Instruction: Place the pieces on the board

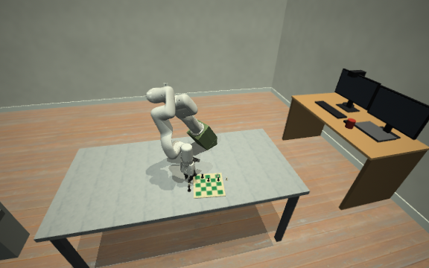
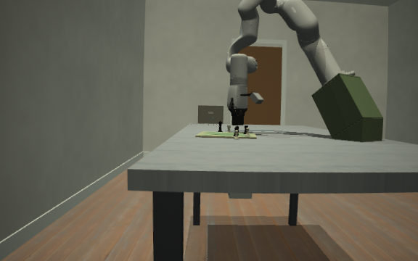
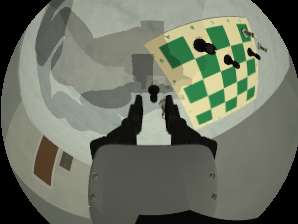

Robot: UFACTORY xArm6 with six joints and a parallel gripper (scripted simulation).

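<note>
The green and cream chessboard [image 1: 209, 184] lies on the grey table; it also shows in the side view [image 2: 226, 135] and the wrist view [image 3: 213, 70]. My gripper [image 3: 153, 103] points straight down just off the board's left edge [image 1: 188, 176]. Its fingers stand partly open. A tall black piece, probably the queen [image 1: 189, 189] [image 2: 220, 126], stands on the table in front of the gripper. Several black pieces [image 3: 229, 60] stand on the board's far rows.
A small pale piece [image 1: 226, 179] lies beyond the board's right edge. The arm's green base box [image 1: 203, 136] stands behind the board. A desk with monitors [image 1: 363, 123] is far right, off the table.
</note>
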